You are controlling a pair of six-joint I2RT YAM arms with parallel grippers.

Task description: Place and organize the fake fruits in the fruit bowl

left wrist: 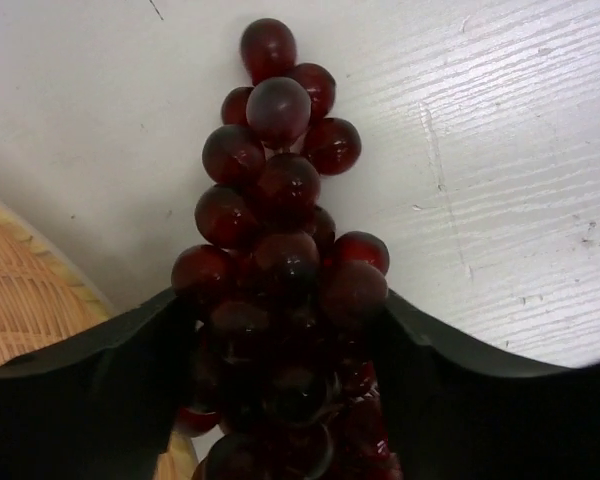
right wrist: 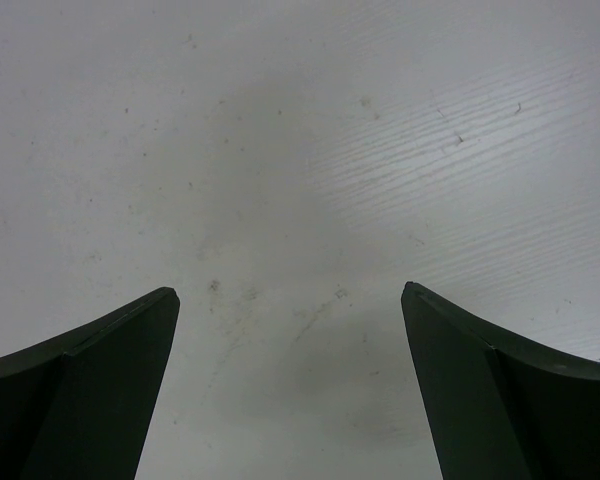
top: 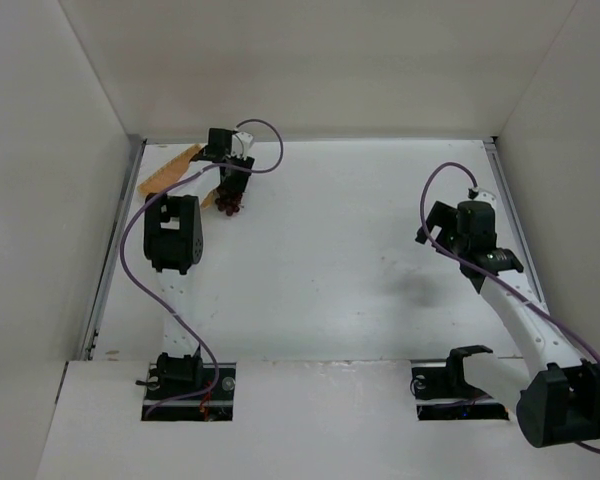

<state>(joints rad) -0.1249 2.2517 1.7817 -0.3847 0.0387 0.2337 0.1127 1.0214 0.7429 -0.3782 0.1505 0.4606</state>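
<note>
The left gripper point(left wrist: 280, 305) clamps the grapes point(left wrist: 278, 185), seemingly beside the bowl point(left wrist: 22, 292) rim; the right gripper point(right wrist: 290, 300) gapes wide.

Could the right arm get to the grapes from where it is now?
Probably not easily. The grapes are at the far left beside the bowl, and the left hand is already closed around them. The right hand hangs open over the table on the opposite side.
</note>
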